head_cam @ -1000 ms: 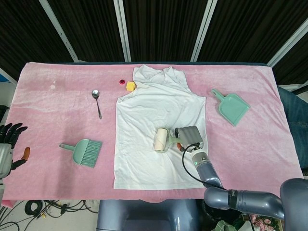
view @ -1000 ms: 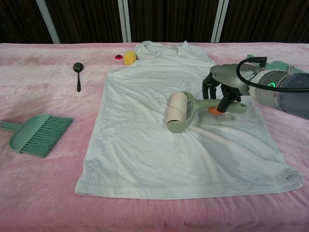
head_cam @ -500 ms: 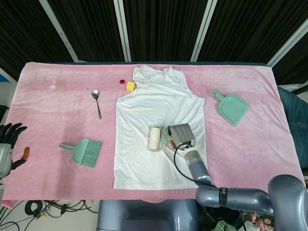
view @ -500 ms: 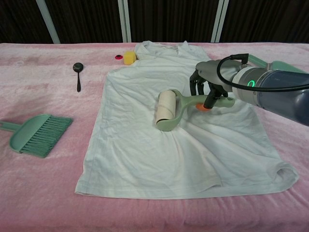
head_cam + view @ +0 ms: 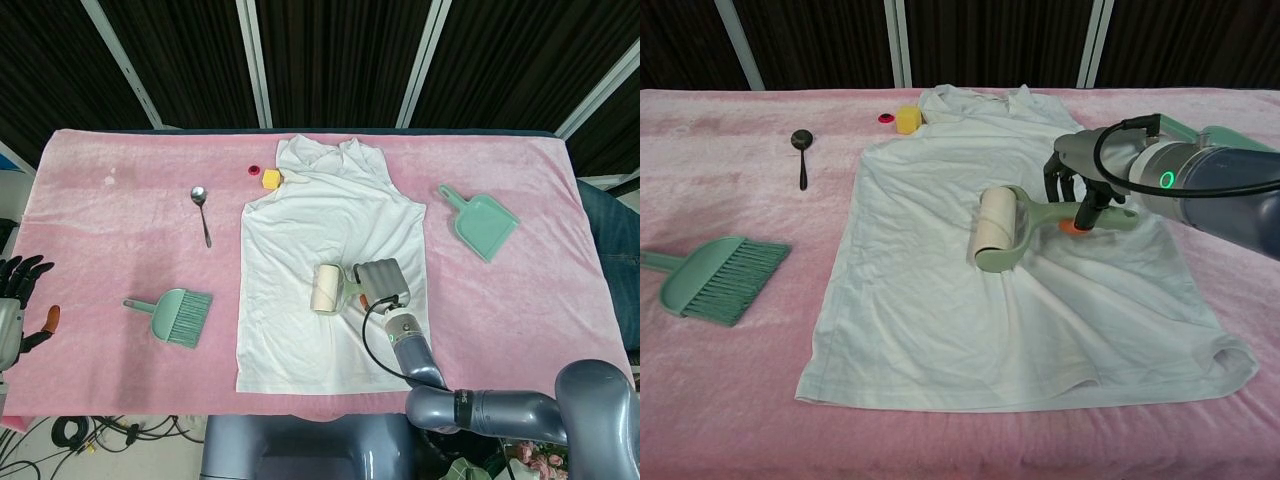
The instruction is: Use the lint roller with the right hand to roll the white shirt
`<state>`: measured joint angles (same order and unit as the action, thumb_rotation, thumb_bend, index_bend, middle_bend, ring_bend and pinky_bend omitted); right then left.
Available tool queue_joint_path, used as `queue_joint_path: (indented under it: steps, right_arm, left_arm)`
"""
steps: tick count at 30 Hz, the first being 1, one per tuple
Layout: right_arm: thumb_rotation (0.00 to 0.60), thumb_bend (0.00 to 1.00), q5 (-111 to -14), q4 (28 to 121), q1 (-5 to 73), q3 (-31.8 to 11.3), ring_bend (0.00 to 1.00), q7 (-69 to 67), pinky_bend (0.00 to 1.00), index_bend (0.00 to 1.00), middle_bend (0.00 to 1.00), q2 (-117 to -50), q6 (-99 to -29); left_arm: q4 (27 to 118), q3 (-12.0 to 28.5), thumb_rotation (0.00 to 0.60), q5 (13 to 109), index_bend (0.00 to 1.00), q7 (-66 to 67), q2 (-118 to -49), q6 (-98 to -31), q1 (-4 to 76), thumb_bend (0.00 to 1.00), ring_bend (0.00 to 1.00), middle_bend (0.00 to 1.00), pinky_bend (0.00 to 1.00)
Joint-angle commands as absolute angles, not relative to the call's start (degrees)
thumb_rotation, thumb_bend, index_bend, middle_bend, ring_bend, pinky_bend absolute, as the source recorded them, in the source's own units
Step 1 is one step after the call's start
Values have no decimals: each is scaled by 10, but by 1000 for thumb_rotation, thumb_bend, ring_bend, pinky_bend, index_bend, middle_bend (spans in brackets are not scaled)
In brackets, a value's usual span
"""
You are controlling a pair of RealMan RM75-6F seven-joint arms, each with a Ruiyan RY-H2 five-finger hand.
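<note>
The white shirt (image 5: 320, 225) (image 5: 940, 300) lies flat in the middle of the pink table, creased around the roller. A lint roller (image 5: 328, 289) (image 5: 994, 229) with a cream drum and green handle rests on the shirt's middle. My right hand (image 5: 380, 280) (image 5: 1087, 190) grips the green handle from the right side, fingers curled over it. My left hand (image 5: 18, 305) shows only in the head view at the far left edge, off the table, fingers spread and holding nothing.
A green hand brush (image 5: 172, 313) (image 5: 712, 277) lies left of the shirt. A spoon (image 5: 201, 210) (image 5: 801, 150) sits further back. A yellow block (image 5: 270, 179) (image 5: 906, 119) and small red cap (image 5: 253, 170) lie by the collar. A green dustpan (image 5: 482, 222) is at the right.
The roller and my right hand first rolled left across the shirt, then came back a little to the right. The shirt's lower right hem has bunched up. My left hand stayed put.
</note>
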<state>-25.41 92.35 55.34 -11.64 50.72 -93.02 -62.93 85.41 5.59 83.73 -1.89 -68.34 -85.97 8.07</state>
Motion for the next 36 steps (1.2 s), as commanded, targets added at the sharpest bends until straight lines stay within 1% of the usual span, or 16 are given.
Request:
queue_joint_path:
  steps: [1,16,21,25,31,36]
  right_arm:
    - [600,484,-252,936,550,-111,690,512,671,688,642,-917,-638]
    - [600,485,-197,1006,543,-71,691,563,671,690,644,-833,-642]
    - [600,485,-146,1030,548,-65,692,582,671,691,645,-794,-633]
    - [600,485,-127,1045,550,-59,692,585,672,692,645,-763,-631]
    - [600,485,-112,1057,547,-40,692,585,672,692,645,-727,-626]
    - [600,485,-104,1060,547,-33,692,579,672,692,645,-708,-620]
  left_arm:
    - [855,55,600,838,184,-18,-684,-859,81,423,58,130,76]
    - [857,54,600,839,183,-16,-683,-860,80,424,57,129,78]
    - [858,54,600,840,183,-16,-681,-861,79,424,58,130,79]
    - [859,54,600,840,183,-16,-680,-862,78,424,57,130,79]
    - [861,54,600,841,183,-15,-679,-864,77,424,58,130,79]
    - [864,54,600,843,183,-13,-680,-866,77,423,57,130,79]
